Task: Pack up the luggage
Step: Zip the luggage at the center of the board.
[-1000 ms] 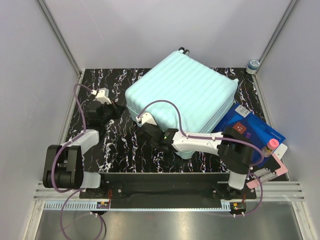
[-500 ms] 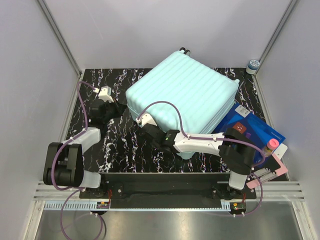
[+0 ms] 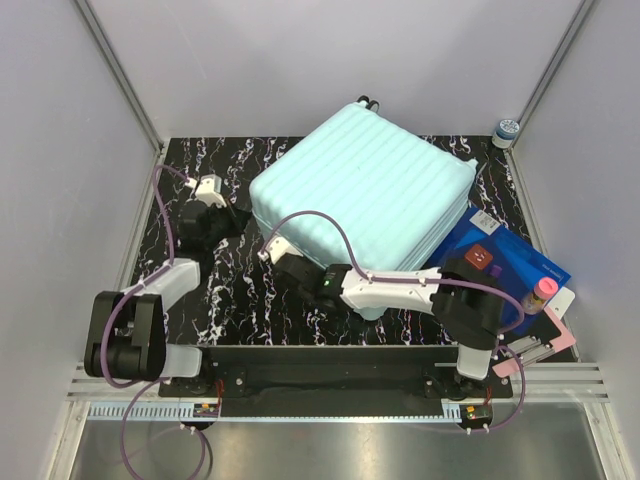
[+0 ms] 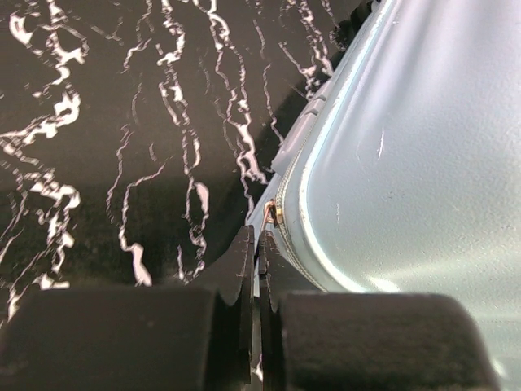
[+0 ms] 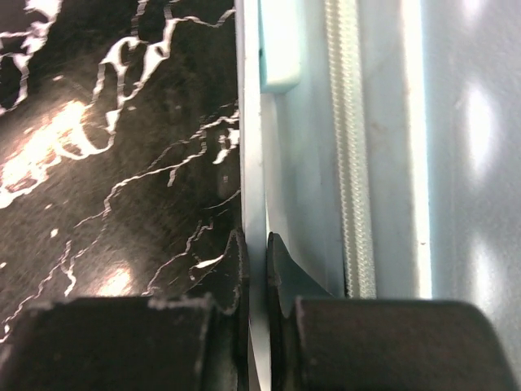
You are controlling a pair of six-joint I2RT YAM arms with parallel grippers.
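Note:
The luggage (image 3: 370, 195), a closed mint-green ribbed suitcase, lies flat on the black marbled table (image 3: 230, 290). At its left corner my left gripper (image 3: 243, 216) is shut on the zipper pull (image 4: 275, 213), whose pale tab is pinched between the fingers (image 4: 259, 240). My right gripper (image 3: 283, 265) is at the suitcase's near-left side, shut on a thin pale strip (image 5: 252, 163) that runs beside the zipper teeth (image 5: 350, 163) up to a mint tab (image 5: 279, 49). The shell (image 5: 464, 163) fills the right of that view.
A flat blue box (image 3: 500, 262) lies under the suitcase's right corner. A pink-capped bottle (image 3: 541, 292) and a pink item (image 3: 545, 345) sit at the near right. A small jar (image 3: 507, 129) stands at the back right corner. Grey walls enclose the table.
My right gripper has turned slightly at the suitcase's near-left side, still pinching the pale strip. The left gripper has hardly moved at the corner.

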